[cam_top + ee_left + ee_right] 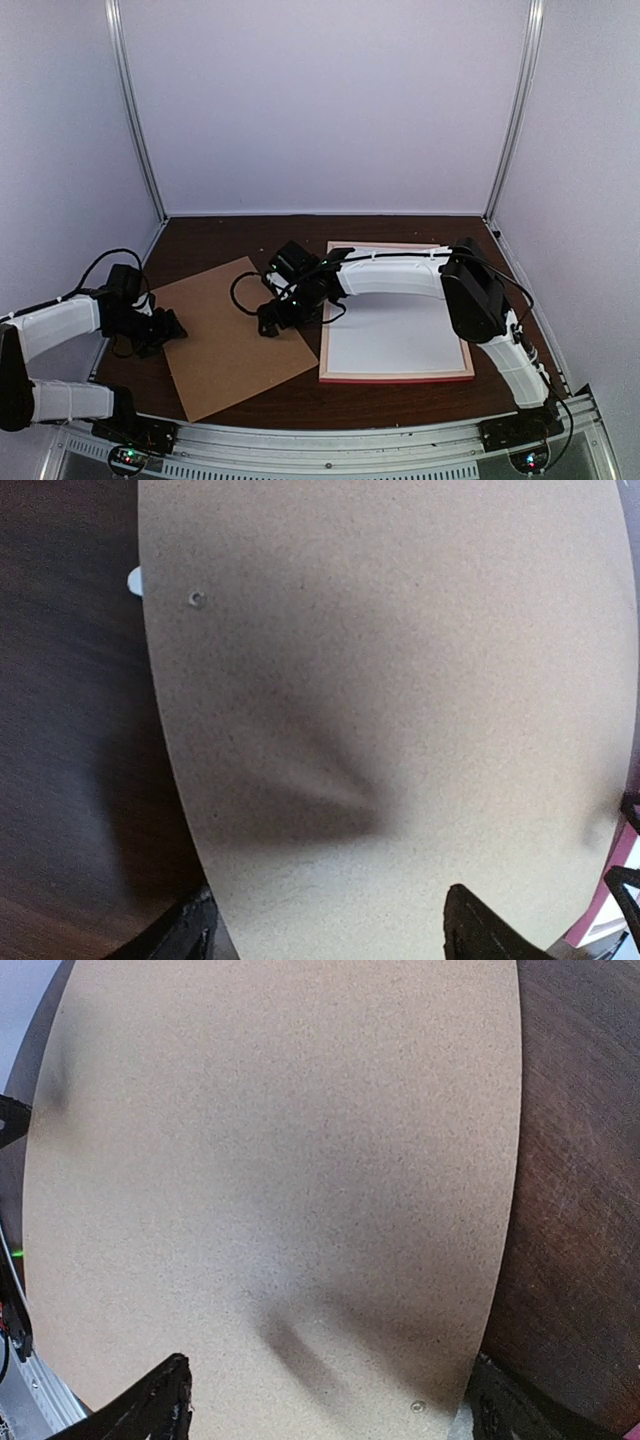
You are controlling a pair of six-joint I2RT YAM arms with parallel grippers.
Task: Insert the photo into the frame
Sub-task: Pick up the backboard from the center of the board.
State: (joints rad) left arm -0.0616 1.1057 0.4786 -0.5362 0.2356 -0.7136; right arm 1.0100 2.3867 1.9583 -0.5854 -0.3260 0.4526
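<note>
Left pincer (172,326) and right pincer (268,322) gape released over opposite brown board (225,345) edges.

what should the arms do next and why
Likely close both grippers on the board: the left gripper and right gripper stand open at its opposite edges, and the frame already holds a white sheet.

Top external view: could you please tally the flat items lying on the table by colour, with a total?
Brown board: 1
Pink-edged frame: 1
White sheet lying inside the frame: 1
Total: 3
</note>
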